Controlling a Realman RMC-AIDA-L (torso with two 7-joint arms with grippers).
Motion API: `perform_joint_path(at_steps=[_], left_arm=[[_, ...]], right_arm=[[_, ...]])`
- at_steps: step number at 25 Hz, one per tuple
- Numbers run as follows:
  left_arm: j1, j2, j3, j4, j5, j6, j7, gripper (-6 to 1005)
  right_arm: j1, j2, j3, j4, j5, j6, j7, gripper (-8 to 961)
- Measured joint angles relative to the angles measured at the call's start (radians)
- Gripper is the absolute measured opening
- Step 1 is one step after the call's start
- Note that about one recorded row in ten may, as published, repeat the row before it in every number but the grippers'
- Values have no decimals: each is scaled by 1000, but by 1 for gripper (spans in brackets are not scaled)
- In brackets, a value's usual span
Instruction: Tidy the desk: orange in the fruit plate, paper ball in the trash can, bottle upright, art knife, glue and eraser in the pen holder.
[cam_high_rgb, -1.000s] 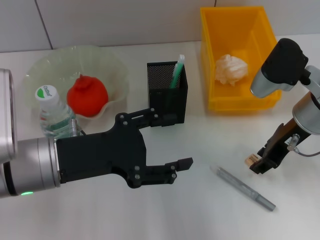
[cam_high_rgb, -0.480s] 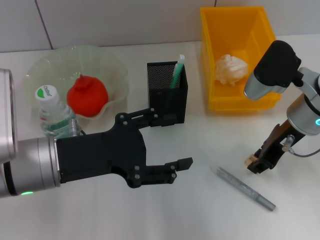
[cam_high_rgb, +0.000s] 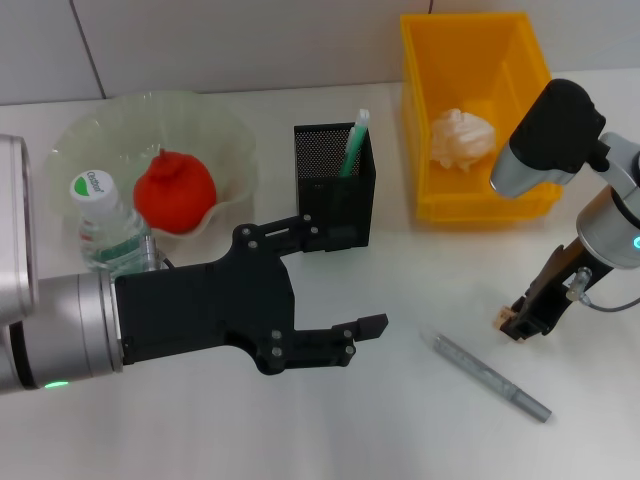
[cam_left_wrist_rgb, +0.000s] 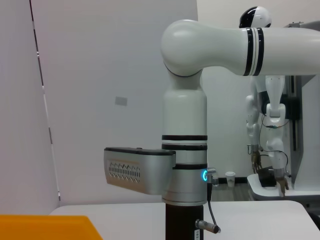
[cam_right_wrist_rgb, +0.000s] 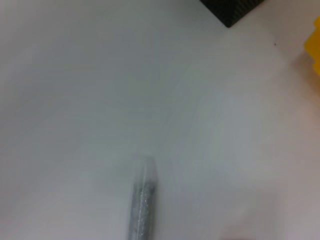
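This is a robotics lab set up to look like an office desk. The work surface is a plain white table (cam_high_rgb: 400, 420) against a pale panelled wall (cam_high_rgb: 250, 45). The left wrist view looks across the room: a large white robot arm (cam_left_wrist_rgb: 200, 75) with black bands and a glowing blue light stands in front, and a white humanoid robot (cam_left_wrist_rgb: 265, 100) stands farther back beside bare white walls and another white table.
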Motion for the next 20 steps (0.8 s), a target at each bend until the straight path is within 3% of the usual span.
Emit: perform_joint_path(at_steps=[20], left_arm=[[-10,-1,2,-11,0,2,-3,801]], right_arm=[[-139,5,-3,-412,114,-24,19,253]])
